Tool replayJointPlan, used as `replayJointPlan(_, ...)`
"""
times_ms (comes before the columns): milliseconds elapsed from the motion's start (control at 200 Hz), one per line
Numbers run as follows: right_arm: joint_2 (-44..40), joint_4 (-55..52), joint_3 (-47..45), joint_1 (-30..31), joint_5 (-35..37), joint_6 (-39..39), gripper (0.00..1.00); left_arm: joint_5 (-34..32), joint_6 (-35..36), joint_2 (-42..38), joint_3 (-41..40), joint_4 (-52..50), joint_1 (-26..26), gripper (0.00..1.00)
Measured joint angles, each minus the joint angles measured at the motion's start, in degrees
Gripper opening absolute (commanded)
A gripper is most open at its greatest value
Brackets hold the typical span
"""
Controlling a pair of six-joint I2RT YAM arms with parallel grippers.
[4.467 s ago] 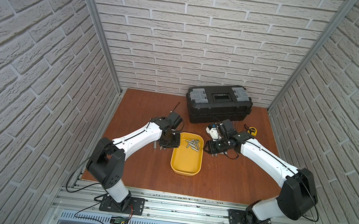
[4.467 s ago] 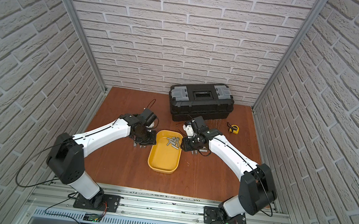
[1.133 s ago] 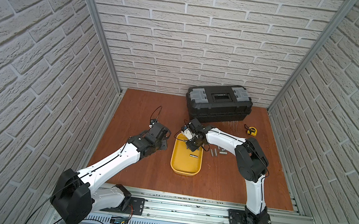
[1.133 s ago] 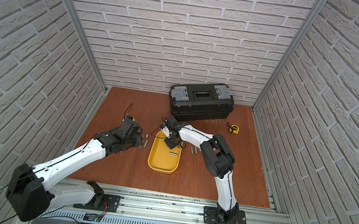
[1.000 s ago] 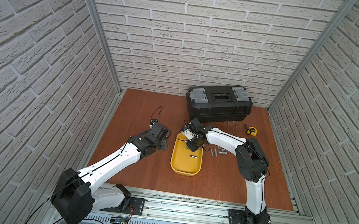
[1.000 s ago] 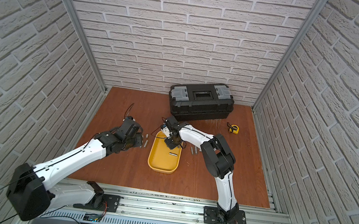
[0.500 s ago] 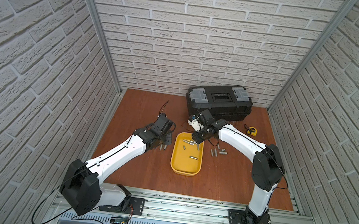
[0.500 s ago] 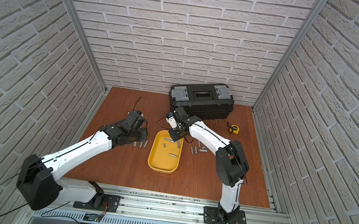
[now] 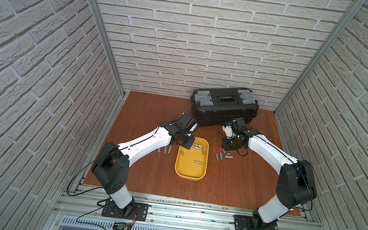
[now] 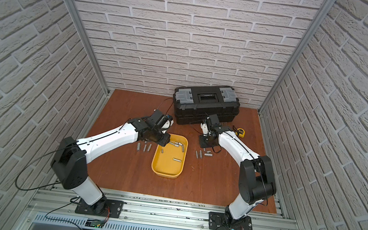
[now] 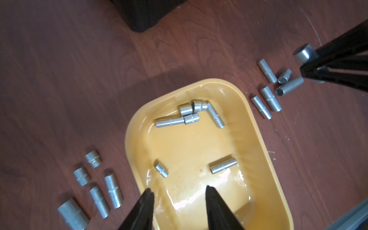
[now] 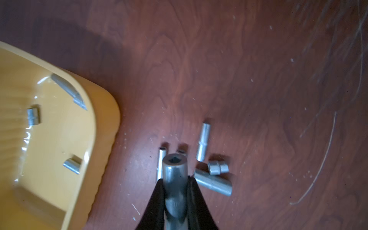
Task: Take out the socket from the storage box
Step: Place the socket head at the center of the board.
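One socket (image 12: 173, 165), lower centre of frame, pinched across its barrel by right gripper (image 12: 175, 179): likely rigid, dense, slick; left gripper (image 11: 178, 188) half-spread, empty, over storage box (image 11: 135, 151).

The right gripper (image 12: 175, 180) has carried a socket (image 12: 174, 165) out of the box (image 12: 107, 119); the left gripper (image 11: 178, 189) has swung over it.

Right hand (image 12: 175, 180): clamping a large steel socket (image 12: 172, 165), hex opening facing the camera. Loose sockets (image 12: 203, 141): lying clustered on the brown desk (image 12: 219, 69) just past the fingertips. Yellow storage box (image 12: 107, 119): sitting nearby, showing seven small sockets (image 12: 71, 165) inside.
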Motion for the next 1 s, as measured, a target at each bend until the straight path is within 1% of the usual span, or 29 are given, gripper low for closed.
replayJointPlan(220,-2.62,0.85,-4.90,-5.35,0.00,2.56,0.12,3.37,8.13,5.77,2.97,-3.28,-2.36,0.47)
replayJointPlan(510,-3.08,2.86,-8.98,-10.71,-0.39,4.17,0.13,4.94,14.45,11.54,7.69,-6.69,-3.10,0.47)
replayJointPlan(685,-2.14,3.26,-10.16,-11.78,0.04,4.42,0.14,4.90,16.35,13.46,7.98,-8.15,-3.61,0.47)
replayJointPlan(1000,1.92,4.79,-11.37,-12.00,0.76,4.42,0.16,4.87,17.46,13.49,7.98,-8.96,-3.82,0.47)
